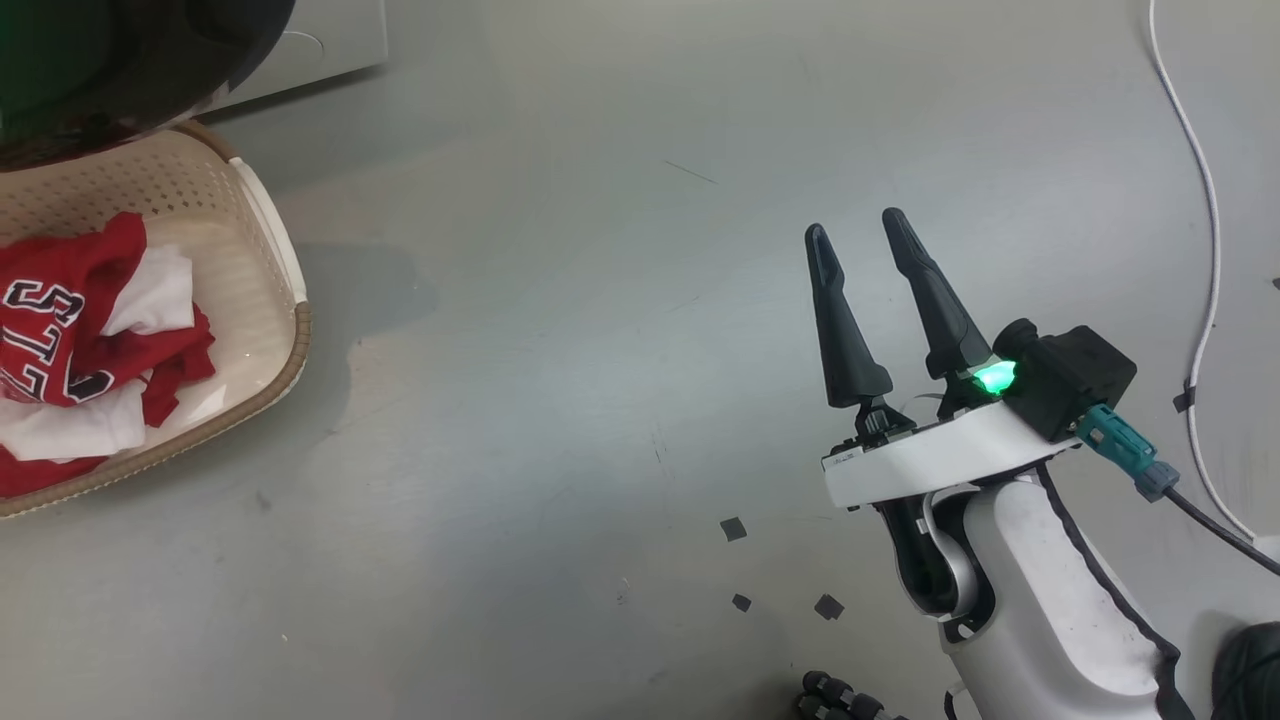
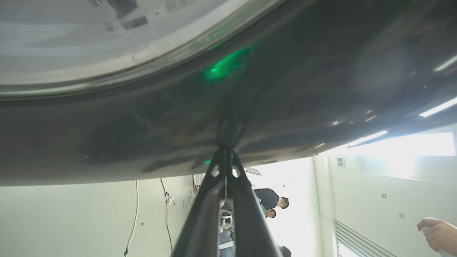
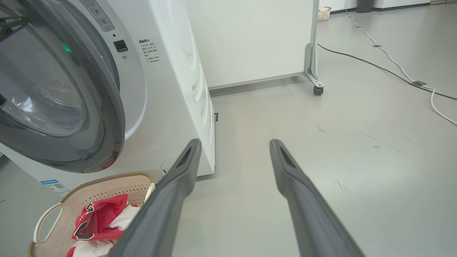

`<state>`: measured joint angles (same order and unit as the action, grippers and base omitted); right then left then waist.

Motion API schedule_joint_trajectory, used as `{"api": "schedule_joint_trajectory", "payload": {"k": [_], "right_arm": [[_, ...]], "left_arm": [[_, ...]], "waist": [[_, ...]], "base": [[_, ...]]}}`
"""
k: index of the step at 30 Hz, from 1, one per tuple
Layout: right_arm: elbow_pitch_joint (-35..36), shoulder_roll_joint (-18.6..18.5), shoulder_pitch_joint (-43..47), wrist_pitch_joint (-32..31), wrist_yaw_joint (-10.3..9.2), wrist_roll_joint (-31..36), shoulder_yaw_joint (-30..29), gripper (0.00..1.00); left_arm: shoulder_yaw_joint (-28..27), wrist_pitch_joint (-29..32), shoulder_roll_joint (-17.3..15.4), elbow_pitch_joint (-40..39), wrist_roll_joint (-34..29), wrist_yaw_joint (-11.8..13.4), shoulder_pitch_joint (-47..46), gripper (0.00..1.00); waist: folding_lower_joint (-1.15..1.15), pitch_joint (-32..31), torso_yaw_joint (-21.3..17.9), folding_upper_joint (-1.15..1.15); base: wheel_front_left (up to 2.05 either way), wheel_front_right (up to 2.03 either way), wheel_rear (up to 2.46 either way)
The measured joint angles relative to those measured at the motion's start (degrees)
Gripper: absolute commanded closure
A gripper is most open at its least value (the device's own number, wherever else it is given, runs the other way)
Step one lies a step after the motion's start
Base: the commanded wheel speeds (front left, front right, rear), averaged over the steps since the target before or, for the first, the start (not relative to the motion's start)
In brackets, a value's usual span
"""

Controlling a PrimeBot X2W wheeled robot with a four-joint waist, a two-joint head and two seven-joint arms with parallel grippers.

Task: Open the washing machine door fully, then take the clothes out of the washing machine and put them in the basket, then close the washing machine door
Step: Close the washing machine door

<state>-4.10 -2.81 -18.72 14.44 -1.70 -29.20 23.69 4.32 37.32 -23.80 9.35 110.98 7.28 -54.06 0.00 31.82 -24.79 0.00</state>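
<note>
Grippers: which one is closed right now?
The left gripper, shut and nosed up to the washing machine door; the right gripper hangs open over the floor.

1. Ahead of my right gripper (image 1: 853,224), whose fingers are spread, the floor (image 1: 600,300) lies wide and bare.
2. Far right, a white cable (image 1: 1210,250) runs along the floor.
3. On the left, the washing machine door (image 1: 150,50) overhangs the far end of the basket (image 1: 290,350). The near part, holding the clothes (image 1: 70,330), is open from above.
4. My left gripper (image 2: 225,157), fingers together, has its tips at the door's black rim, which blocks the way ahead.
</note>
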Motion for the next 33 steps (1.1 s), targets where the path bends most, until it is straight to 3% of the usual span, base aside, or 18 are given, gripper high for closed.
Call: {"api": "schedule_joint_trajectory", "payload": {"k": [5,17,18,20,21,28,33], "right_arm": [[-0.19,0.00,-0.03,0.00,-0.24,0.73,-0.71,0.00],[-2.08,-0.01,-0.01,0.00,-0.46,3.81,-3.32,0.00],[-2.42,-0.01,0.04,0.00,-0.47,4.35,-3.86,0.00],[-2.83,-0.01,0.09,0.00,-0.46,4.85,-4.36,0.00],[-3.01,-0.01,0.13,0.00,-0.46,5.12,-4.56,0.00],[-3.88,-0.15,0.75,0.00,-0.33,6.78,-5.81,0.00],[-4.64,-0.73,1.97,0.00,-0.13,7.71,-6.82,0.00]], "left_arm": [[0.26,0.01,1.07,1.53,-0.78,-0.25,-0.05,1.00],[-0.36,0.30,3.90,3.92,0.05,-5.60,5.49,1.00],[-0.21,0.52,4.68,4.35,1.02,-6.19,7.59,0.92],[0.09,0.97,5.22,4.71,1.15,-7.19,9.61,0.23],[0.12,0.93,5.42,4.77,1.18,-7.67,10.61,0.00],[-0.48,-0.59,7.00,4.94,1.01,-11.82,16.50,0.00],[-1.54,-2.31,9.40,4.60,1.01,-13.24,21.43,0.00]], "waist": [[0.00,-0.31,1.19,0.00],[0.00,-2.27,5.89,0.00],[0.00,-2.77,6.86,0.00],[0.00,-3.28,7.88,0.00],[0.00,-3.55,8.43,0.00],[0.00,-5.55,12.22,0.00],[0.00,-7.13,14.82,0.00]], "base": [[0.00,0.00,0.00],[0.00,0.00,0.00],[0.00,0.00,0.00],[0.00,0.00,0.00],[0.00,0.00,0.00],[0.00,0.00,0.00],[0.00,0.00,0.00]]}}
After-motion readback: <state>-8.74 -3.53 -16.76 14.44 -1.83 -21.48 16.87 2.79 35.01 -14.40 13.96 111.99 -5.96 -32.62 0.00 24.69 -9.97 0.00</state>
